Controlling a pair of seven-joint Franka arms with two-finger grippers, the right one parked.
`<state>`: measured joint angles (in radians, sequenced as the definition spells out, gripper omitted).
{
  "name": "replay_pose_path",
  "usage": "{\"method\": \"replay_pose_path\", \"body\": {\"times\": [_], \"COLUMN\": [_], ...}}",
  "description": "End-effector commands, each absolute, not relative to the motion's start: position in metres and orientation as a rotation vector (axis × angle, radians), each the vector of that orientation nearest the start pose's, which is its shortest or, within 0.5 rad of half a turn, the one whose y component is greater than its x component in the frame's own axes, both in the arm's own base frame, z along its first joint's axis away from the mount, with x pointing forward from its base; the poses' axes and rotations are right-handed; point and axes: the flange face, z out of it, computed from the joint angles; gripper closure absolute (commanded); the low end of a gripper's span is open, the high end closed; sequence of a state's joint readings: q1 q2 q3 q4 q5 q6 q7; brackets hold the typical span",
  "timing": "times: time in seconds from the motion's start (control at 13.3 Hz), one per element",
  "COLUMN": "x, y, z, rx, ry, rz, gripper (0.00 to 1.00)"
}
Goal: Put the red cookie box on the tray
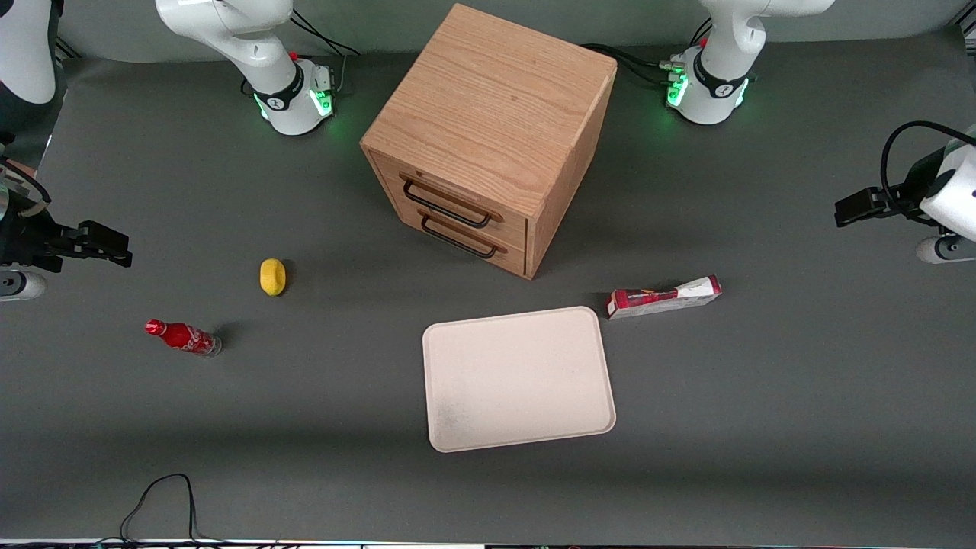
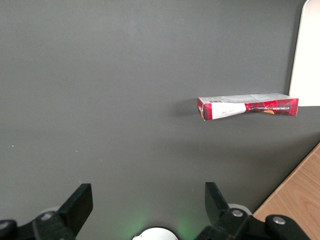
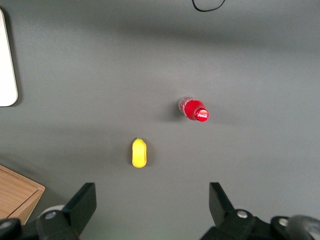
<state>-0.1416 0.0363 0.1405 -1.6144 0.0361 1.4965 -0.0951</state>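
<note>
The gripper [image 2: 146,202] hangs above bare grey table [image 1: 801,396] at the working arm's end, its two black fingers [image 2: 80,200] spread wide apart with nothing between them. The red cookie box [image 2: 248,106] lies flat on the table well ahead of the fingertips, clear of both and offset toward one finger rather than centred in the gap. It lies crosswise to the direction the fingers point.

In the front view the red cookie box [image 1: 664,296] rests just beside a corner of the tray [image 1: 518,379], farther from the camera than the tray and not touching it. The tray holds nothing. The wooden drawer cabinet [image 1: 492,137] stands nearby, farther from the camera again.

On the box, a white panel covers the end nearer the fingers. White lettering along the red part reads as "SHORTBREAD", preceded by a word too small to make out.

Toward the parked arm's end lie a small red soda bottle [image 1: 183,337], with white script resembling Coca-Cola's, and a yellow lemon [image 1: 273,276].
</note>
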Motion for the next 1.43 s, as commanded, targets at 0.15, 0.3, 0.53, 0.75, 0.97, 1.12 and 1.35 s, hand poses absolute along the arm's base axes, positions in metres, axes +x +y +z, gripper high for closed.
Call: {"method": "replay_pose_path", "body": {"times": [0.15, 0.3, 0.53, 0.75, 0.97, 1.12, 1.35], "x": [0.551, 0.550, 0.549, 0.547, 0.545, 0.544, 0.545], "y": [0.003, 0.003, 0.016, 0.018, 0.018, 0.020, 0.023], "z": [0.585, 0.585, 0.584, 0.584, 0.589, 0.588, 0.587], "rx": [-3.098, -3.097, -3.103, -3.104, -3.107, -3.107, -3.106], "ry": [-0.158, -0.153, -0.180, -0.177, -0.175, -0.180, -0.189], "rz": [0.255, 0.262, 0.269, 0.274, 0.260, 0.265, 0.265], "gripper": [0.00, 0.00, 0.00, 0.00, 0.00, 0.00, 0.00]}}
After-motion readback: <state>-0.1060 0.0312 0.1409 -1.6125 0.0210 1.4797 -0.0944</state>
